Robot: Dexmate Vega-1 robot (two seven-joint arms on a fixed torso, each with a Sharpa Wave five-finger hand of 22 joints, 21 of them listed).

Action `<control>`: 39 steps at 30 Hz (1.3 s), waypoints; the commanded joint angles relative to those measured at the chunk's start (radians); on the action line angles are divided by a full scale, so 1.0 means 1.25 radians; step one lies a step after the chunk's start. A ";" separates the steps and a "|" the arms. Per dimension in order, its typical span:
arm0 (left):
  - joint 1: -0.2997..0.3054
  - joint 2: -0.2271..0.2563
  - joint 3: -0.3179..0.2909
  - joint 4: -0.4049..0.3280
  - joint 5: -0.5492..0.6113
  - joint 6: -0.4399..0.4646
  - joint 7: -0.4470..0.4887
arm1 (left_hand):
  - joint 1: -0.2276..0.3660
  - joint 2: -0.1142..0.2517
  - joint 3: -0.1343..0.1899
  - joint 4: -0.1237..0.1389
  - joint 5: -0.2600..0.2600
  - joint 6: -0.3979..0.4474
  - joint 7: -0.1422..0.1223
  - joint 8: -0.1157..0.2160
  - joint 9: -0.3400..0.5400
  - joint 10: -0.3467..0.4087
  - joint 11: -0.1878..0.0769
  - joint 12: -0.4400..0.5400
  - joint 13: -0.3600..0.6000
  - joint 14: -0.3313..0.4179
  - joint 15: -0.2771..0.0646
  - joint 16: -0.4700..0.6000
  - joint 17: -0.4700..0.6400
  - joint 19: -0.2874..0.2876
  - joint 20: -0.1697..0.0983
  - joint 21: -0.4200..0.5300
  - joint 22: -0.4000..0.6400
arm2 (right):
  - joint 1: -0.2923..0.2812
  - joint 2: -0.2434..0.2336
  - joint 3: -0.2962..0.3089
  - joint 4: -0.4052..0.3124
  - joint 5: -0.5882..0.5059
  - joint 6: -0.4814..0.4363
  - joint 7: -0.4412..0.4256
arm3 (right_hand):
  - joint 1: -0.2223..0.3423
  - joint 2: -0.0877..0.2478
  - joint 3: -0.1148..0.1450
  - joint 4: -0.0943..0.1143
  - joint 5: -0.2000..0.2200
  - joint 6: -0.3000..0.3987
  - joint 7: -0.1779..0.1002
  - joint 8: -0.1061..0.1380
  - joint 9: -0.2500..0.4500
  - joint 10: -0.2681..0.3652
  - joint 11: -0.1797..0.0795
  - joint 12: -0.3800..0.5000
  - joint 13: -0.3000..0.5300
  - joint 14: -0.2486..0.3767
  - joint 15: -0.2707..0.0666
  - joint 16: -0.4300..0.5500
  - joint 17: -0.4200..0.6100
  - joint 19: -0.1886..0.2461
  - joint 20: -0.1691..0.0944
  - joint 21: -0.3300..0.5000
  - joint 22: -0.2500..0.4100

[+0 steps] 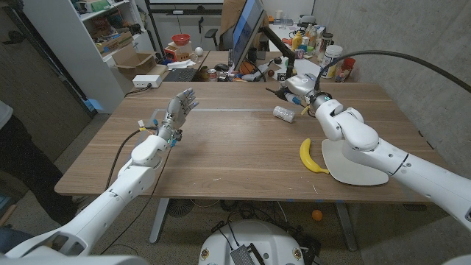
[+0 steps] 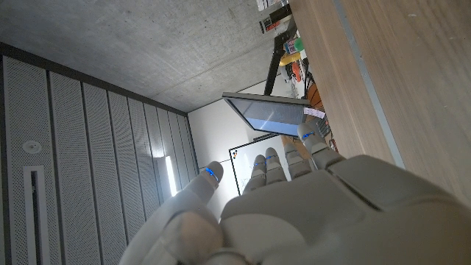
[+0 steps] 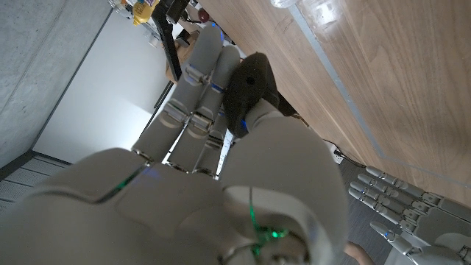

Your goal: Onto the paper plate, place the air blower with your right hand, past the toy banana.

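— Where was the air blower (image 1: 285, 93)?
— Black, held above the table's far side, in the right hand (image 1: 300, 86); white paper plate (image 1: 360, 172) lay near; yellow toy banana (image 1: 310, 157) touched its edge.

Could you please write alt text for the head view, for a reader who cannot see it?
At the far right of a wooden table, the robot's right hand grips a black air blower, beyond a toy banana and a white paper plate. Its left hand is raised with fingers spread, holding nothing, and a small clear container lies near the right hand.
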 commanded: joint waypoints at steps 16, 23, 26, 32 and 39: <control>-0.045 -0.023 0.028 0.049 0.011 0.006 -0.022 | -0.011 0.081 0.000 0.002 0.000 0.001 0.003 0.002 0.002 0.000 0.004 0.001 0.003 0.001 0.006 0.005 0.005 0.004 0.003 -0.001 0.003 | -0.184 -0.115 0.162 -0.081 -0.016 0.011 -0.021 | 0.017 0.003 -0.006 -0.001 0.002 0.031 0.015 0.013 -0.001 0.011 -0.002 0.009 0.003 0.014 -0.013 -0.013 0.010 -0.009 -0.043 0.014 -0.006; -0.051 -0.023 0.029 0.060 0.012 0.007 -0.026 | -0.011 0.081 -0.001 0.002 0.000 0.000 0.002 0.002 0.002 0.000 0.004 0.001 0.003 0.001 0.007 0.004 0.005 0.003 0.003 -0.002 0.003 | -0.223 -0.132 0.188 -0.084 -0.015 -0.006 -0.033 | 0.022 0.004 -0.005 -0.003 0.003 0.038 0.016 0.018 -0.002 0.012 -0.004 0.011 0.004 0.018 -0.014 -0.017 0.014 -0.011 -0.043 0.019 -0.009; -0.049 -0.021 0.028 0.060 0.011 0.007 -0.026 | -0.011 0.081 -0.001 0.002 0.000 0.000 0.002 0.001 0.002 0.000 0.003 0.001 0.003 0.000 0.007 0.004 0.005 0.003 0.004 -0.002 0.003 | -0.243 -0.144 0.203 -0.092 -0.010 -0.014 -0.036 | 0.024 0.004 -0.006 -0.004 0.003 0.040 0.013 0.019 -0.003 0.013 -0.004 0.012 0.004 0.019 -0.014 -0.018 0.015 -0.011 -0.043 0.022 -0.011; -0.050 -0.021 0.028 0.063 0.009 0.007 -0.029 | -0.011 0.081 -0.001 0.002 0.000 0.001 0.003 0.002 0.002 0.000 0.004 0.001 0.003 0.001 0.007 0.005 0.005 0.003 0.004 -0.003 0.003 | -0.295 -0.178 0.240 -0.105 0.012 -0.029 -0.056 | 0.027 0.004 -0.007 -0.004 0.004 0.044 0.013 0.022 -0.004 0.012 -0.007 0.014 0.006 0.021 -0.014 -0.022 0.018 -0.013 -0.043 0.026 -0.013; -0.059 -0.026 0.036 0.072 0.013 0.007 -0.037 | -0.011 0.081 -0.001 0.002 0.000 0.000 0.002 0.001 0.002 0.000 0.004 0.001 0.003 0.001 0.006 0.005 0.005 0.003 0.003 -0.003 0.003 | -0.379 -0.229 0.297 -0.128 0.049 -0.068 -0.074 | 0.030 0.003 -0.007 -0.006 0.004 0.048 0.014 0.024 -0.004 0.012 -0.008 0.017 0.010 0.020 -0.014 -0.026 0.020 -0.017 -0.043 0.028 -0.015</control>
